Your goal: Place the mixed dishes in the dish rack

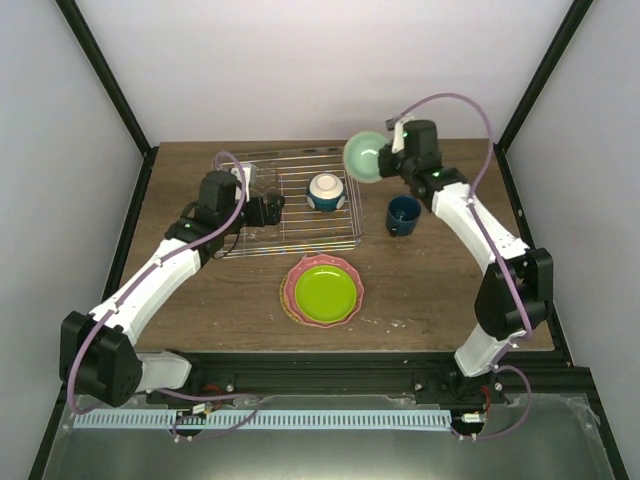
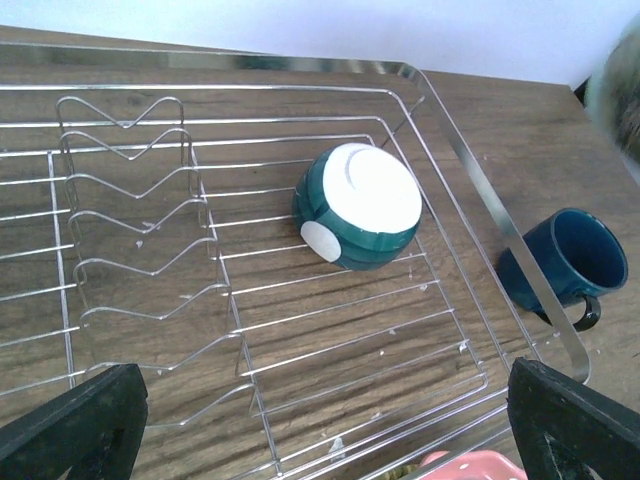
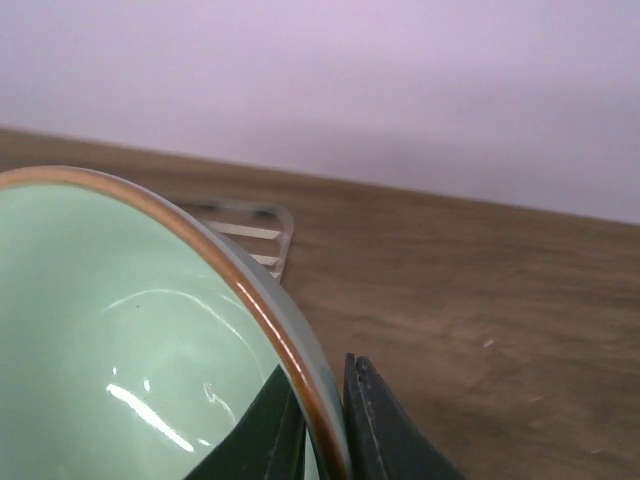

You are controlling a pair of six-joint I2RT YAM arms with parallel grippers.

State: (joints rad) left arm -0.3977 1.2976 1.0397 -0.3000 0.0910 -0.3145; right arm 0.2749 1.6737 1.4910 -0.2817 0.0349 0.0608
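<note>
- The right hand (image 1: 384, 160) is clenched on the rim of the pale mint bowl (image 1: 364, 156), with 1 finger inside and 1 outside.
- The bowl hangs tilted above the far right corner of the dish rack (image 1: 300, 228), clear of the wires. This looks like a carry position for lowering it in.
- The left hand (image 1: 271, 208) is released, with its jaws wide and nothing in them. It hovers over the rack's left part, near the plate prongs (image 2: 130, 200).
- 1 dark teal bowl (image 1: 327, 191) lies in the rack's right half.
- The dark blue mug (image 1: 403, 215) stands on the desk (image 1: 430, 290), just right of the rack.
- The lime-green plate (image 1: 325, 290) rests on the pink scalloped plate (image 1: 290, 296), on the desk in front of the rack.
- 4 dishes sit on the desk, not yet loaded.
</note>
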